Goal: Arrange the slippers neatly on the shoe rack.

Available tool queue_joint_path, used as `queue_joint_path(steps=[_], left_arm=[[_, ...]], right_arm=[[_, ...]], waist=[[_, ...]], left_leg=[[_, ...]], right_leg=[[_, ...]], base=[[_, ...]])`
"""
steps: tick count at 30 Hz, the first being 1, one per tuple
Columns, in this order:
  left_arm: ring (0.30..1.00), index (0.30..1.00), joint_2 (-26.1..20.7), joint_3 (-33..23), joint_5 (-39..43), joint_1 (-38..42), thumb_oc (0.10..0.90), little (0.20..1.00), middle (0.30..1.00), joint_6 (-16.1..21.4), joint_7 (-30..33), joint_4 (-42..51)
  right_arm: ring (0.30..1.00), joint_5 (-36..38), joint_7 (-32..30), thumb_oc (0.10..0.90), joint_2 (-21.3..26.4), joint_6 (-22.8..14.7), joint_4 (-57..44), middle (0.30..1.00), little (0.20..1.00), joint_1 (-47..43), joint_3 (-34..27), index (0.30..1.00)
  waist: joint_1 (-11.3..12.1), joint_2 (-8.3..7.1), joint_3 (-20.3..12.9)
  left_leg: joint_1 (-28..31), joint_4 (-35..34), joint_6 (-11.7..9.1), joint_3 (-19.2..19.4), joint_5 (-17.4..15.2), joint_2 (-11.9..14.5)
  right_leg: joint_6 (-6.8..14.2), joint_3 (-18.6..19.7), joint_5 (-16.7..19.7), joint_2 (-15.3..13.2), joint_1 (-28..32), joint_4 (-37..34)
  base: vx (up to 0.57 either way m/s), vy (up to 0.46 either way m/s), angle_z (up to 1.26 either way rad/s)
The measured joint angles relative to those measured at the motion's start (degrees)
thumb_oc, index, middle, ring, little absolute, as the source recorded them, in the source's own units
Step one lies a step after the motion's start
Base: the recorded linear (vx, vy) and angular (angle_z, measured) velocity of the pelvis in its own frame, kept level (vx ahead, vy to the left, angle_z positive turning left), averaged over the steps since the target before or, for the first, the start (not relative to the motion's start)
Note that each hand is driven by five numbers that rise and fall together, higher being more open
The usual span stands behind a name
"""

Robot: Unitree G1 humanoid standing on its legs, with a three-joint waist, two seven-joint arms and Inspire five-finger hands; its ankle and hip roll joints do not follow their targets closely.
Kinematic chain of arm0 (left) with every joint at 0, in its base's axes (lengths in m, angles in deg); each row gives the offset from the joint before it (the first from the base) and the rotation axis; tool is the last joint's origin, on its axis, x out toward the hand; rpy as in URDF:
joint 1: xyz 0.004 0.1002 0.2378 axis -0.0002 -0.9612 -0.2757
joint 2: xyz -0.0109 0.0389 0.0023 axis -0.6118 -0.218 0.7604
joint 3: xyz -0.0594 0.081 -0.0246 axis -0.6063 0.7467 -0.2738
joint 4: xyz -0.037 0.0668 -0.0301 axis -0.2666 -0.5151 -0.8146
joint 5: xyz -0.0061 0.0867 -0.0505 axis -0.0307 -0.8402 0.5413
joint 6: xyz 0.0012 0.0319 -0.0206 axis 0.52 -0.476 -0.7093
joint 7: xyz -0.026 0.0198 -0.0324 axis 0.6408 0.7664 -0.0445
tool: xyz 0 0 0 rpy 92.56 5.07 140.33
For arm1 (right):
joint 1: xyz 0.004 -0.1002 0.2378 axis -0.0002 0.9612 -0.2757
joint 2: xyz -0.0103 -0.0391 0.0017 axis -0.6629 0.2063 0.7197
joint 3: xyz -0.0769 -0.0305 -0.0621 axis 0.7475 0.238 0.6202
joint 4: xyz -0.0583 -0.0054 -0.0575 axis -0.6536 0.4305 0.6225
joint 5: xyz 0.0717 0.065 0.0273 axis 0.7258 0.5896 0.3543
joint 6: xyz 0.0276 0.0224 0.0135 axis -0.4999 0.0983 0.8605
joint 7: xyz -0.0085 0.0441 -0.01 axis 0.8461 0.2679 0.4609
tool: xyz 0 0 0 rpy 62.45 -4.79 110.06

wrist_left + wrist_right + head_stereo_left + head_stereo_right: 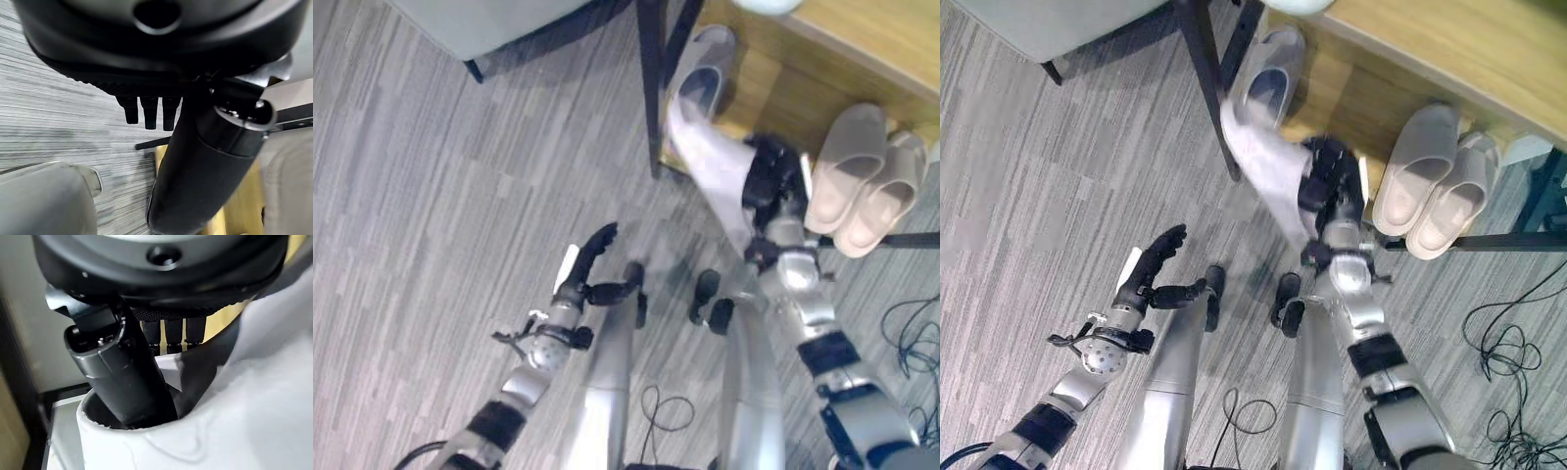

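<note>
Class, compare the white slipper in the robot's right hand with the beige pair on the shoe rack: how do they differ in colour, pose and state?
The white slipper is pale white-lilac; the beige pair is tan. The white slipper is gripped by the right hand and tilted over the rack's edge near the black leg; the beige pair lies flat on the wooden shelf, side by side and unheld. Both are open-toed slide slippers. The left hand hangs open over the floor.
</note>
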Motion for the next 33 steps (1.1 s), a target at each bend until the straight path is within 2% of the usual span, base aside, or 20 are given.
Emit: queue_joint_path(steps=[1, 2, 3, 4, 5, 6, 8, 9, 10, 11, 12, 14, 15, 17, 20, 25, 29, 30, 33], left_arm=[[0.9, 0.9, 0.3, 0.6, -0.3, 0.4, 0.8, 0.9, 0.9, 0.6, 2.2, 1.5], [0.9, 0.9, -0.3, 1.6, -0.9, 2.2, 0.8, 0.9, 0.9, 0.7, 4.2, 1.5], [0.9, 0.9, -1.9, 3.2, -1.3, 2.4, 0.8, 0.9, 0.9, 0.7, 5.4, 2.2], [0.9, 0.9, -2.8, 5.3, -3.9, 3.5, 0.8, 0.9, 0.9, 0.7, 6.6, 2.4], [0.9, 0.9, -2.9, 5.7, -5.4, 3.3, 0.8, 0.9, 0.9, 1.2, 8.1, 2.9], [0.9, 0.9, -3.2, 4.8, -6.6, 3.0, 0.8, 0.9, 0.9, 2.0, 9.8, 3.5], [0.9, 0.9, -8.2, 5.4, -9.6, 1.7, 0.8, 0.9, 0.9, 1.8, 15.6, 7.5], [0.9, 0.9, -8.6, 5.0, -10.0, 1.4, 0.8, 0.9, 0.9, 1.9, 16.6, 8.4], [0.9, 0.9, -8.7, 4.8, -10.0, 1.1, 0.8, 0.9, 0.9, 1.9, 17.7, 8.9], [0.9, 0.9, -9.0, 4.7, -9.9, 0.8, 0.8, 0.9, 0.9, 1.9, 18.8, 10.2], [0.9, 0.9, -9.1, 4.3, -10.1, 0.0, 0.8, 0.9, 0.9, 1.9, 19.8, 11.0], [0.9, 0.9, -10.0, 3.7, -10.6, -0.1, 0.8, 0.9, 0.9, 2.0, 22.0, 11.6], [0.9, 0.9, -10.1, 3.1, -11.1, -0.2, 0.8, 0.9, 0.9, 1.9, 22.3, 11.6], [0.9, 0.9, -10.0, 2.2, -11.2, -0.2, 0.8, 0.9, 0.9, 1.8, 24.0, 11.6], [0.9, 0.9, -10.2, 2.2, -11.2, -0.2, 0.8, 0.9, 0.9, 1.7, 24.7, 12.0], [0.9, 0.9, -10.8, 3.0, -11.1, -0.4, 0.8, 0.9, 0.9, 1.7, 24.5, 12.7], [0.9, 0.9, -11.0, 3.2, -11.1, -2.7, 0.8, 0.9, 0.9, 2.2, 24.6, 14.5], [0.9, 0.9, -11.6, 3.1, -11.2, -3.4, 0.8, 0.9, 0.9, 2.1, 24.9, 14.6], [0.9, 0.9, -11.5, 2.5, -11.1, -4.7, 0.8, 0.9, 0.9, 2.0, 26.6, 14.4]], right_arm=[[0.3, -0.1, -2.6, 0.4, 1.8, -0.6, 0.2, 0.3, 0.3, -4.0, -0.8, 0.3], [0.3, -0.1, -4.9, 0.4, 2.7, -1.2, 0.7, 0.3, 0.3, -7.2, -1.2, 0.3], [0.3, -0.1, -6.0, 0.4, 4.1, -1.6, 1.8, 0.3, 0.3, -8.5, -0.3, 0.3], [0.3, -0.1, -7.2, 0.4, 6.7, -1.6, 3.9, 0.3, 0.3, -10.3, 0.3, 0.3], [0.3, -0.1, -8.6, 0.4, 8.1, -1.5, 4.3, 0.3, 0.3, -11.1, 1.1, 0.3], [0.3, -0.1, -9.5, 0.4, 8.9, -2.1, 4.3, 0.3, 0.3, -12.0, 0.6, 0.3], [0.3, -0.1, -12.2, 0.4, 12.4, -2.7, 4.0, 0.3, 0.3, -13.5, 2.9, 0.3], [0.3, -0.1, -12.5, 0.4, 13.6, -2.7, 4.0, 0.3, 0.3, -13.7, 3.0, 0.3], [0.3, -0.1, -13.3, 0.4, 13.6, -2.7, 4.0, 0.3, 0.3, -13.8, 3.1, 0.3], [0.3, -0.1, -14.3, 0.4, 13.6, -2.6, 4.3, 0.3, 0.3, -14.0, 3.9, 0.3], [0.3, -0.1, -15.2, 0.4, 13.5, -2.6, 5.3, 0.3, 0.3, -14.1, 5.2, 0.3], [0.3, -0.2, -16.6, 0.4, 13.2, -2.5, 5.2, 0.3, 0.3, -14.9, 8.3, 0.3], [0.3, -0.3, -16.6, 0.4, 13.1, -2.4, 5.3, 0.3, 0.3, -15.0, 8.8, 0.3], [0.3, -0.3, -17.0, 0.4, 12.2, -1.9, 3.6, 0.3, 0.3, -14.8, 9.4, 0.3], [0.3, -0.3, -17.6, 0.4, 11.5, -1.8, 2.5, 0.3, 0.3, -15.0, 9.1, 0.3], [0.3, -0.6, -18.6, 0.4, 11.9, -1.5, 5.6, 0.3, 0.3, -20.4, 11.3, 0.3], [0.3, -2.4, -19.9, 0.4, 12.6, -1.5, 11.8, 0.3, 0.3, -26.9, 14.1, 0.3], [0.3, -2.2, -19.9, 0.4, 12.9, -1.5, 13.4, 0.3, 0.3, -28.7, 15.4, 0.3], [0.3, -2.3, -19.9, 0.4, 13.5, -1.7, 12.4, 0.3, 0.3, -29.2, 15.8, 0.3]], waist=[[0.1, 1.25, -0.1], [0.8, 1.46, -0.1], [0.8, 2.19, -0.2], [1.1, 3.73, 0.1], [1.1, 4.3, -0.2], [1.3, 4.47, -0.1], [0.6, 4.72, -0.1], [1.0, 4.8, -0.1], [0.6, 4.82, -0.1], [-0.1, 4.84, 0.0], [-0.4, 4.9, 0.0], [-1.4, 5.11, 0.0], [-1.5, 5.29, 0.2], [-2.4, 5.29, 0.1], [-2.8, 5.2, 0.1], [-2.3, 4.72, 0.4], [-1.7, 3.86, 0.4], [-1.4, 3.06, 0.5], [-1.3, 1.96, 0.4]], left_leg=[[-4.1, 6.3, 0.0, -0.4, -2.7, 0.2], [-7.5, 11.1, 0.0, -0.7, -3.8, 0.5], [-8.2, 15.0, 1.5, -0.7, -5.4, 0.5], [-9.7, 20.9, 1.6, -0.6, -8.7, 1.1], [-10.9, 24.3, 1.5, -0.8, -10.2, 0.9], [-12.4, 28.0, 1.0, -0.6, -12.1, 1.0], [-17.0, 37.6, 1.2, -0.7, -15.6, 1.0], [-18.6, 40.7, 0.9, -0.6, -16.6, 0.9], [-19.5, 43.1, 0.6, -0.6, -17.4, 0.8], [-20.3, 46.0, 1.2, -0.5, -18.4, 0.7], [-21.0, 50.2, 1.0, -0.5, -20.5, 0.8], [-22.8, 54.5, 0.6, -0.6, -21.7, 0.8], [-23.0, 56.2, 1.2, -0.5, -22.6, 0.9], [-24.3, 58.8, 0.9, -0.3, -23.5, 0.4], [-24.3, 60.5, 1.7, 0.6, -24.9, 0.4], [-23.6, 60.2, 1.3, 1.0, -25.1, 0.5], [-21.5, 60.2, 1.9, 0.8, -25.7, 1.3], [-20.9, 60.3, 2.7, 0.7, -26.3, 2.1], [-20.2, 60.7, 2.7, 0.3, -27.1, 2.8]], right_leg=[[-0.8, -0.1, -2.1, -0.2, -3.7, 5.7], [-1.2, -0.3, -3.3, -0.1, -7.1, 10.4], [-2.5, 0.1, -4.4, -0.2, -7.7, 14.7], [-2.3, 0.3, -8.3, -0.2, -8.3, 19.8], [-2.1, 0.6, -9.9, -0.3, -9.5, 23.2], [-2.3, 1.1, -11.6, -0.5, -11.3, 26.8], [-2.1, 2.0, -15.2, -0.7, -15.7, 36.4], [-1.9, 2.5, -16.3, -1.0, -17.3, 39.5], [-1.4, 3.0, -16.9, -1.0, -18.4, 41.9], [-1.4, 3.4, -17.8, -1.1, -19.1, 44.8], [-1.8, 4.0, -19.8, -1.0, -20.0, 48.8], [0.2, 4.6, -20.8, -1.5, -21.5, 53.0], [-0.7, 4.8, -21.7, -1.4, -21.6, 54.6], [0.9, 5.7, -23.4, -1.4, -22.8, 57.3], [0.9, 6.6, -24.9, -2.1, -22.7, 59.2], [1.3, 6.7, -25.2, -2.2, -22.1, 58.6], [1.2, 6.3, -25.1, -1.8, -20.1, 58.0], [1.1, 6.2, -24.8, -1.2, -19.9, 57.8], [0.9, 5.8, -24.5, -0.5, -19.4, 57.6]], base=[[0.11, -0.016, 0.06], [0.1, -0.019, -0.04], [0.13, -0.015, -0.06], [0.12, -0.022, 0.06], [0.13, -0.018, -0.01], [0.16, 0.01, -0.02], [0.16, 0.018, -0.03], [0.14, 0.002, -0.01], [0.09, -0.003, 0.01], [0.11, 0.037, -0.01], [0.07, 0.03, -0.05], [0.06, 0.015, -0.05], [0.05, 0.003, 0.0], [0.04, 0.006, 0.07], [0.03, 0.01, 0.08], [-0.04, 0.047, -0.01], [-0.04, 0.041, -0.09], [-0.02, 0.017, -0.24], [-0.03, 0.013, -0.18]])
